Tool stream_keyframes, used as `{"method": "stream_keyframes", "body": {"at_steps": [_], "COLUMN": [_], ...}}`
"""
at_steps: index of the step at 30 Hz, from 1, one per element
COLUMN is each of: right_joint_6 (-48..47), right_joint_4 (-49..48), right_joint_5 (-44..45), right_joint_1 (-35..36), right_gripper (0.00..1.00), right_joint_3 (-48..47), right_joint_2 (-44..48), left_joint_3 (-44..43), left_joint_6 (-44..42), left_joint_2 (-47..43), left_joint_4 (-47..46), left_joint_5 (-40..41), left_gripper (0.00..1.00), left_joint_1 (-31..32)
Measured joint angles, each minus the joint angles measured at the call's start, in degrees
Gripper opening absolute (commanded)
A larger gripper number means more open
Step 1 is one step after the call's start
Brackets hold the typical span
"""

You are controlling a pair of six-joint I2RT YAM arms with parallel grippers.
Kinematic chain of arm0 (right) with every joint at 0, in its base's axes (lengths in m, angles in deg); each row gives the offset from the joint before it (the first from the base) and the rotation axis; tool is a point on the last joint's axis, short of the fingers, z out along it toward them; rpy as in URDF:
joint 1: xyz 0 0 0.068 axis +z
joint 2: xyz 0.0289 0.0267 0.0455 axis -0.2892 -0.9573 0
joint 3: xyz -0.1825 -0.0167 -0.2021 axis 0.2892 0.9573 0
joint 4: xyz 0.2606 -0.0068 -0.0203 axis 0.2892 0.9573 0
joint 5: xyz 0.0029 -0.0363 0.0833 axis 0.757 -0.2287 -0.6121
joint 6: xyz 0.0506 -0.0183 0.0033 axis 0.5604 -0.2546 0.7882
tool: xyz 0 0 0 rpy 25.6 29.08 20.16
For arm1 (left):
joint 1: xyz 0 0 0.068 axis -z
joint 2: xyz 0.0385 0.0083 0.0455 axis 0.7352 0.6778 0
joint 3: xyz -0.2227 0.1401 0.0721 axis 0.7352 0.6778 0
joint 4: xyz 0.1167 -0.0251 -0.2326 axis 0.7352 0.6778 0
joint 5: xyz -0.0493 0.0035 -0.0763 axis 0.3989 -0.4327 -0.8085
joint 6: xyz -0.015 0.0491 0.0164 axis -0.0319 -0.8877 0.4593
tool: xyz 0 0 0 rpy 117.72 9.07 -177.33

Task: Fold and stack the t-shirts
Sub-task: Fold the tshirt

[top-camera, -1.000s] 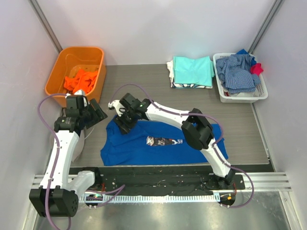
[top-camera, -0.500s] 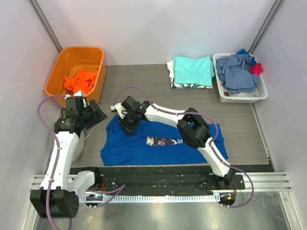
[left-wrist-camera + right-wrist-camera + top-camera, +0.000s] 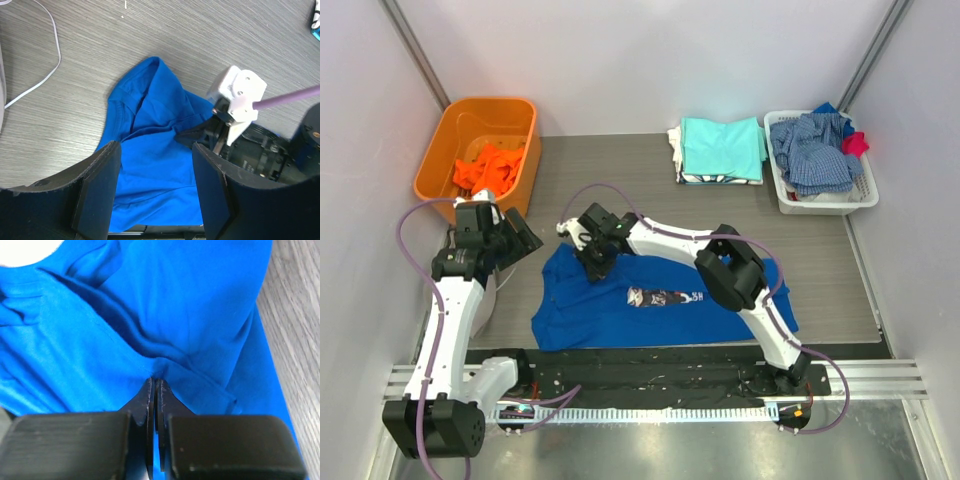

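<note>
A royal blue t-shirt [image 3: 620, 310] with a small chest print [image 3: 665, 296] lies spread on the table in front of the arms. My right gripper [image 3: 597, 262] reaches across to its upper left part and is shut on a pinch of the blue fabric [image 3: 200, 315], which puckers at the tips of the right gripper [image 3: 154, 385]. My left gripper [image 3: 525, 240] hangs open just left of the shirt; its wrist view looks down on the blue t-shirt [image 3: 150, 150] between the spread fingers of the left gripper [image 3: 156, 150]. An aqua t-shirt [image 3: 722, 147] lies folded at the back.
An orange bin [image 3: 480, 105] at the back left holds orange t-shirts [image 3: 490, 165]. A white basket [image 3: 820, 203] at the back right holds a blue-and-white checked garment [image 3: 815, 150] and a red cloth [image 3: 857, 143]. White fabric [image 3: 675, 150] shows under the aqua shirt.
My right gripper has closed from open onto the blue shirt's fabric and shifted slightly right. The left arm has not moved.
</note>
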Motion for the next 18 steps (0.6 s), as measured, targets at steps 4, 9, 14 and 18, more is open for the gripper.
{"method": "stream_keyframes", "body": {"at_steps": [4,9,14,18], "right_joint_6": [0.79,1.49,1.97,3.06], "right_joint_4": [0.33,0.39,0.22,-0.09], "right_joint_5": [0.02,0.02,-0.02,-0.02], "right_joint_1": [0.0,0.15,0.79,2.16], "right_gripper": [0.01,0.01,0.01,0.01], "right_joint_3": [1.66,3.39,4.83,7.02], "right_joint_2": [2.75,7.15,10.58,11.65], "left_joint_3": [0.17,0.31,0.33,0.37], "left_joint_6": [0.02,0.09,0.15,0.15], "left_joint_2": [-0.39,-0.59,-0.66,-0.85], "left_joint_4": [0.0,0.0,0.02,0.02], "left_joint_5": [-0.09,-0.44,-0.46,-0.46], "left_gripper": [0.63,0.63,0.63,0.63], "left_joint_1": [0.0,-0.04,-0.07,-0.15]}}
